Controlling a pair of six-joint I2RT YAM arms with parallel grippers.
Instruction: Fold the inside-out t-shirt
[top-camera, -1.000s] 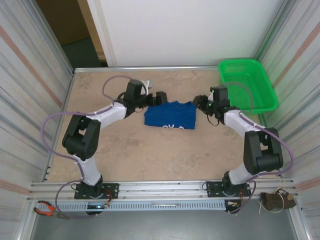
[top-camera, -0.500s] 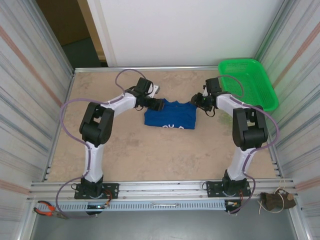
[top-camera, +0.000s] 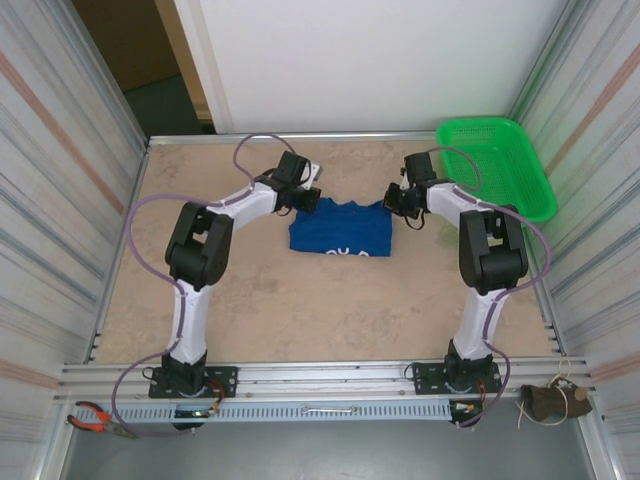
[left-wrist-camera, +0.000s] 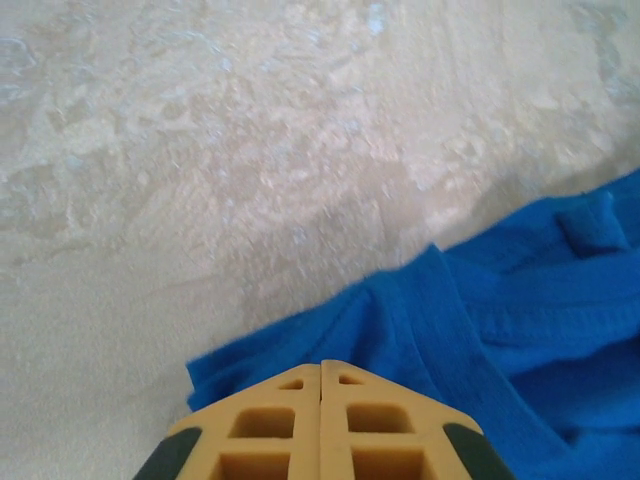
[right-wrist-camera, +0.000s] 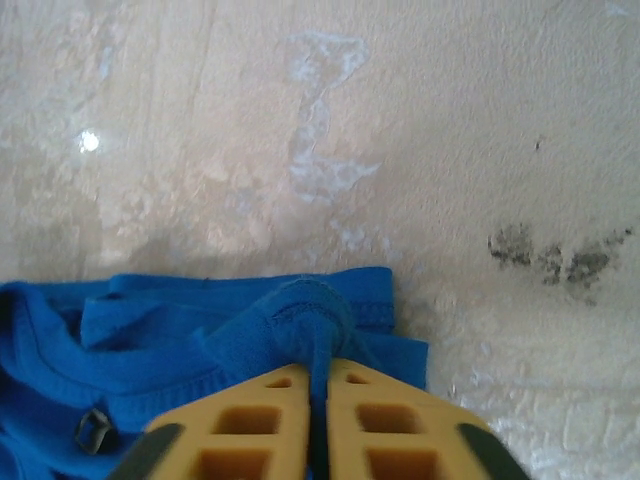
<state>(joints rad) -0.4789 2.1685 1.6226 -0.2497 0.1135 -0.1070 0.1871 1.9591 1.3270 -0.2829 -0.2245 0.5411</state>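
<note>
T-shirt (top-camera: 340, 232) far edge pinched, open table (top-camera: 260, 300) around

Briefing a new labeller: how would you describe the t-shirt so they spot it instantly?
On the beige table, centred toward its far edge, lies the t-shirt. It is a royal-blue cloth rectangle with small white print at its near edge, unlike the rigid green basket at far right.

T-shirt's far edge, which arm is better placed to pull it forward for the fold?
Right. The right claw pinches a bunched fold of the t-shirt; the left claw sits shut at the hem with no cloth visibly pinched.
</note>
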